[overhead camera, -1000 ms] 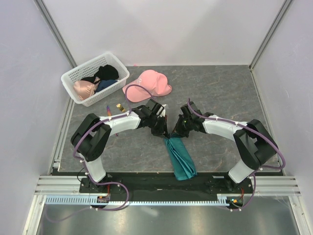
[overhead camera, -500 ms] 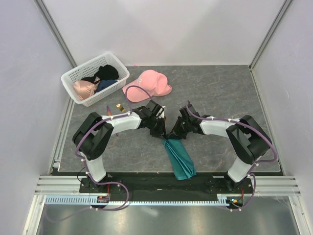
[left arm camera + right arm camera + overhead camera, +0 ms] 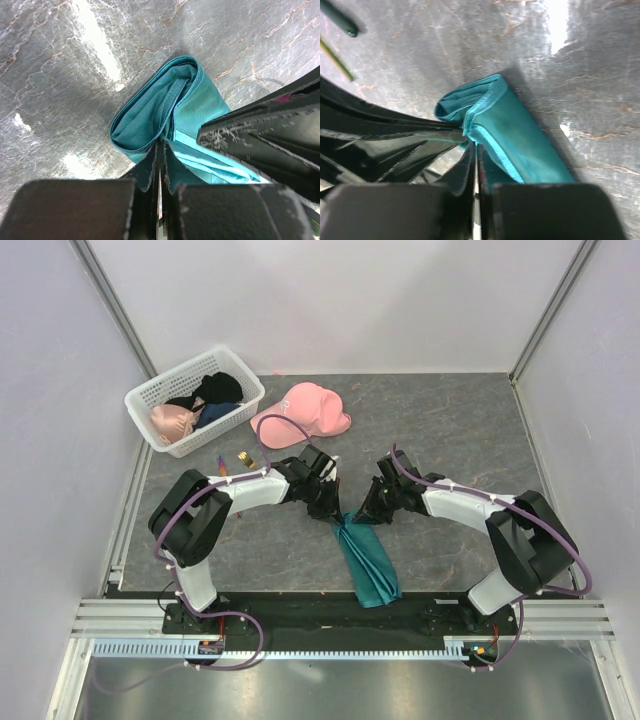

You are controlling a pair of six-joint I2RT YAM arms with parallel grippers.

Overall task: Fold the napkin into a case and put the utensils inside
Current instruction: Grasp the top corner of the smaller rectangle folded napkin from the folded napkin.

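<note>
The napkin [image 3: 368, 560] lies as a long, narrow teal strip, a folded case, running from the table's middle toward the near edge. Its far end [image 3: 150, 115] is bunched and lifted. My left gripper [image 3: 340, 515] is shut on that end's hem, the cloth pinched at its tips [image 3: 160, 146]. My right gripper [image 3: 363, 517] meets it from the right, jaws nearly together on the same end [image 3: 474, 146] of the napkin [image 3: 520, 135]. The utensils lie far left: a gold fork head [image 3: 242, 457] and a thin purple-and-orange piece [image 3: 219, 460], partly under the left arm.
A white basket [image 3: 150, 395] holding clothes stands at the back left. A pink cap [image 3: 305, 410] lies just behind the two grippers. A dark handle [image 3: 340, 21] and a thin stick [image 3: 337, 62] show in the right wrist view's top left corner.
The right arm swung in toward the napkin's far end, then eased back to the right a little. The left arm has stayed put, and the napkin's far end looks more gathered.
</note>
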